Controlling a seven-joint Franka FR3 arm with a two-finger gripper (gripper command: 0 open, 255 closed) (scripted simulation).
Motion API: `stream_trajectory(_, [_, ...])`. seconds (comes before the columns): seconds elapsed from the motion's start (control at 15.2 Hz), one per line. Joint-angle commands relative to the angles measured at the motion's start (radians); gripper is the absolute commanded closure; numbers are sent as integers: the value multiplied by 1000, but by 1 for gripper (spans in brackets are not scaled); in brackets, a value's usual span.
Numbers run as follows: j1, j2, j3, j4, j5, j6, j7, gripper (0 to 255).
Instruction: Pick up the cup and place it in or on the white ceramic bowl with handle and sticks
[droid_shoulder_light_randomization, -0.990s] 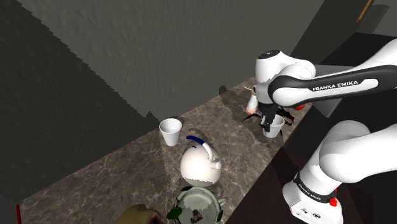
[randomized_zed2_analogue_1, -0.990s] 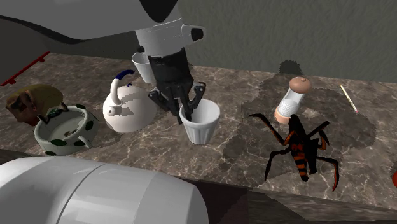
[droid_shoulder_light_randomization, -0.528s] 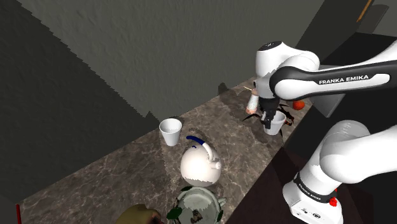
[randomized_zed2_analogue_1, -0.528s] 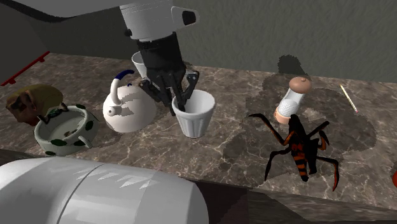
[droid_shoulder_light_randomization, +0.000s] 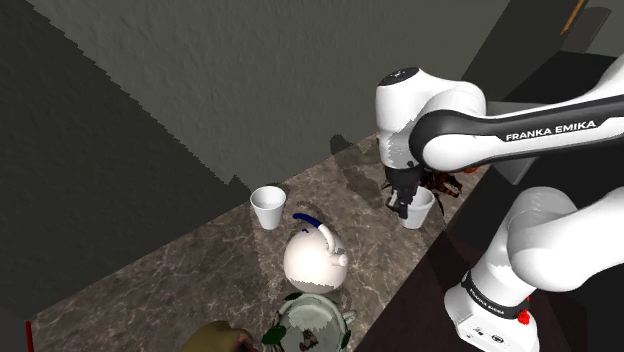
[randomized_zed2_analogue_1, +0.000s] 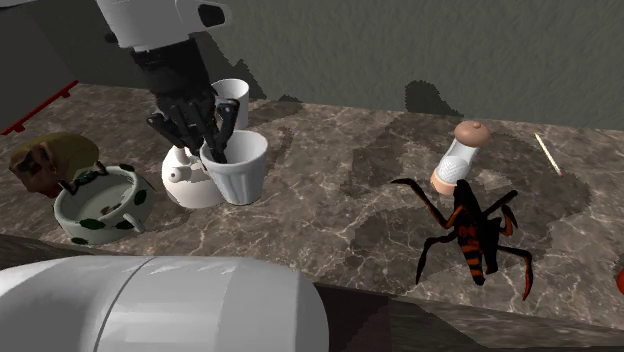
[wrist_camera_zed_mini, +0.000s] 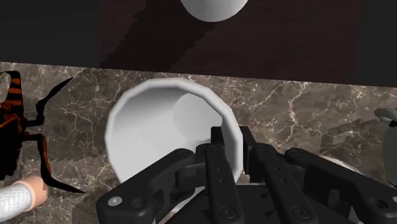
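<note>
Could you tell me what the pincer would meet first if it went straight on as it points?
The pincer points down, shut on the rim of the white fluted cup; that cup would likely meet the brown marbled countertop first; depth is unclear.

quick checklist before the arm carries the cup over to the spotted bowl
1. Pincer shut on cup rim: ok, one finger inside, one outside.
2. Cup upright: ok.
3. Cup clear of counter: cannot tell.
4. Straight path to bowl: not ok, kettle stands between.
5. Bowl open on top: ok.
</note>
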Motion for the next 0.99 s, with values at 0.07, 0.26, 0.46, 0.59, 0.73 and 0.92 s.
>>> stream_trajectory(0.07, [35,56,64,51,55,0,75,255])
stream_trajectory(0.26, [61,122,126,113,97,2,148,255])
stream_trajectory(0.46, [78,196,187,184,128,4,221,255])
stream_trajectory(0.59, [86,249,226,236,141,6,271,255])
stream_trajectory(0.73, [92,305,265,292,148,8,322,255])
stream_trajectory(0.92, [98,397,322,382,146,8,402,255])
